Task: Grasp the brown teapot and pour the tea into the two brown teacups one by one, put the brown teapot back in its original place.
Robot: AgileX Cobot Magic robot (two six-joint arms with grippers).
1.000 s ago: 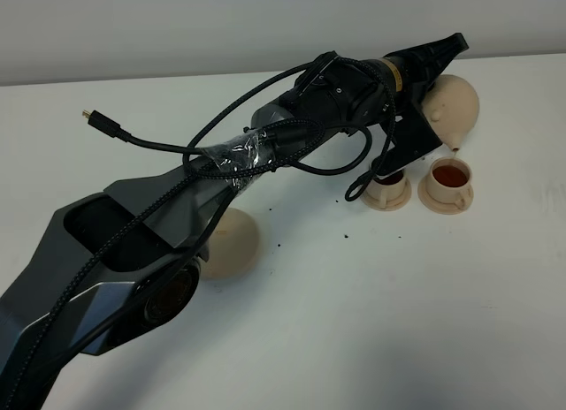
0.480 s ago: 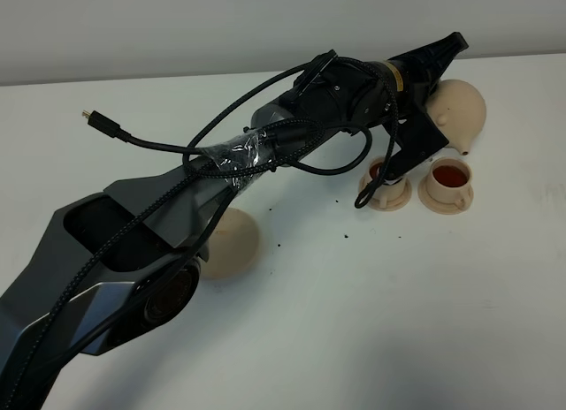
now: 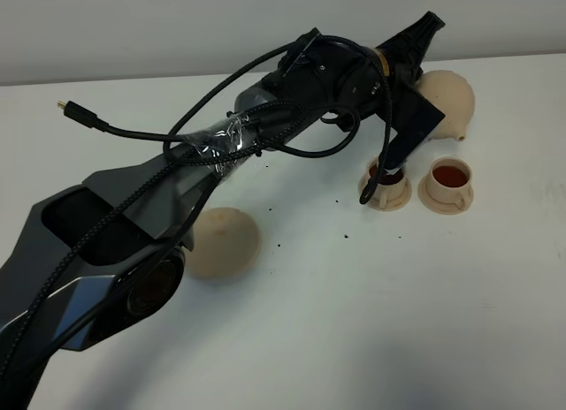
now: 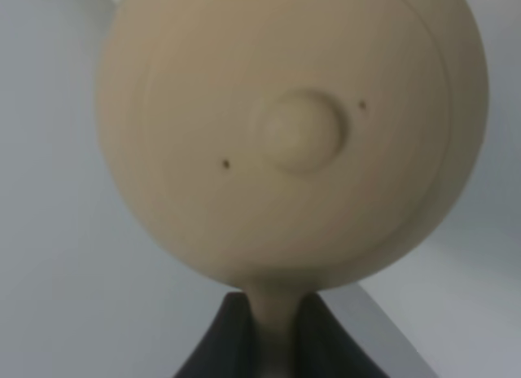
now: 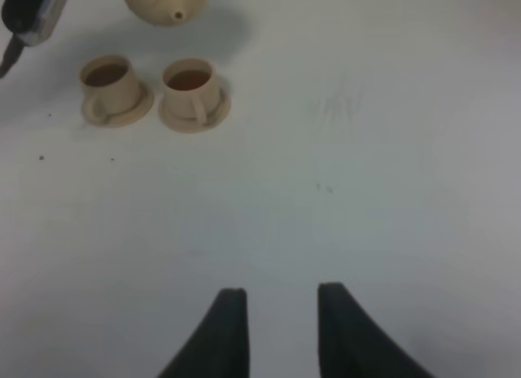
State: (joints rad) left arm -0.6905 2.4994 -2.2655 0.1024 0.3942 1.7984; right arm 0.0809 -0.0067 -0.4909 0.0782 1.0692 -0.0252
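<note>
My left gripper is shut on the straight handle of the brown teapot and holds it in the air behind the two brown teacups. In the left wrist view the teapot fills the frame, lid knob facing the camera, its handle between the dark fingers. The right teacup holds reddish tea. The left teacup also holds tea and is partly hidden by the arm. Both cups stand on small saucers. The flat tan saucer lies bare at the left. My right gripper is open, empty, well above the table.
The left arm with loose black cables crosses the white table from lower left to upper right. A cable end sticks out at the left. Small dark specks lie near the cups. A wall runs behind the table.
The teapot has tipped back from the right teacup and the thin stream has stopped. My left gripper has carried it slightly left and back. The right cup keeps its tea.
</note>
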